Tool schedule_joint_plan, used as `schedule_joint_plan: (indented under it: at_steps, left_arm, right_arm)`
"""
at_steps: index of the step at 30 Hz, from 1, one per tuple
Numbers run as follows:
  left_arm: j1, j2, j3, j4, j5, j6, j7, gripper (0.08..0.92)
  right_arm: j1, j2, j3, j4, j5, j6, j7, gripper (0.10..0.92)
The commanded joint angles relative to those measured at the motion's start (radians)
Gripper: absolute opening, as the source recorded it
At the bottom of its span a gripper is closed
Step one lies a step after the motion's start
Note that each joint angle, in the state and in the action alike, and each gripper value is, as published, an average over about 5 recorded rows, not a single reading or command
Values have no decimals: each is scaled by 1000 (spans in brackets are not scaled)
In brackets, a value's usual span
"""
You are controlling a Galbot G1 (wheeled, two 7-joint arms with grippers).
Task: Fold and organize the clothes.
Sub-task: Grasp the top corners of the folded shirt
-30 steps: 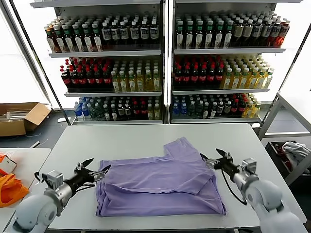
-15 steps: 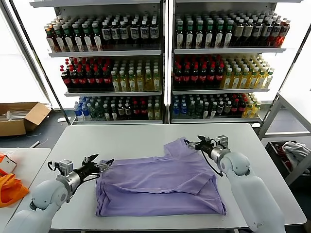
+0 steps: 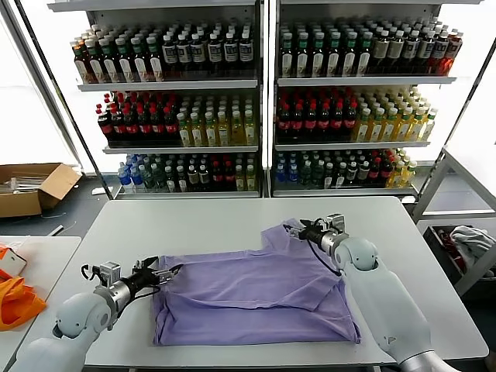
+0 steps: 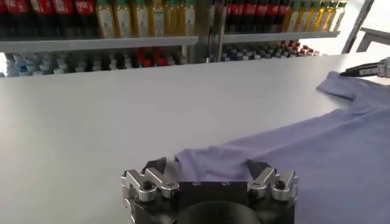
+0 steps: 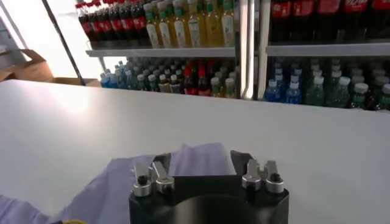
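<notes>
A lavender T-shirt (image 3: 256,291) lies spread on the white table (image 3: 201,221), plain side up, with one sleeve (image 3: 283,232) pointing to the far side. My left gripper (image 3: 167,273) is open at the shirt's left edge. In the left wrist view the shirt's corner (image 4: 210,157) lies between the jaws of the left gripper (image 4: 207,169). My right gripper (image 3: 299,229) is open at the tip of the far sleeve. In the right wrist view the sleeve (image 5: 198,158) sits between the jaws of the right gripper (image 5: 201,163). The right gripper also shows far off in the left wrist view (image 4: 365,70).
Shelves of bottles (image 3: 256,101) stand behind the table. A cardboard box (image 3: 35,186) lies on the floor at far left. Orange fabric (image 3: 15,298) lies on a side table at left. White-grey fabric (image 3: 473,236) lies in a dark crate at right.
My right gripper has moved from the shirt's right edge back and leftward to the far sleeve. My left gripper has shifted a little along the shirt's left edge.
</notes>
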Motion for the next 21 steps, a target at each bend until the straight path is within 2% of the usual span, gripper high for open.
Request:
schedule_joint_plan:
  at_steps: [1,13,16,21]
  left_arm:
    - [0,-1,20,22,-1,10,9,766]
    - [-2,-6,23,-14,-4,5,22,433]
    - [-8,-6,18,-27,-8,-14,16,346]
    - [-4,-3,-15,-95,-34,-27,2,199]
  right_arm:
    - [15,9,-25,-34,-5,-1,-3,479]
    - [-25,-1,-4,57,44,1,25,140]
    - [-35,-8,7,92,71,5,34,107]
    - [-71,-28,35,195,143,3,58,107]
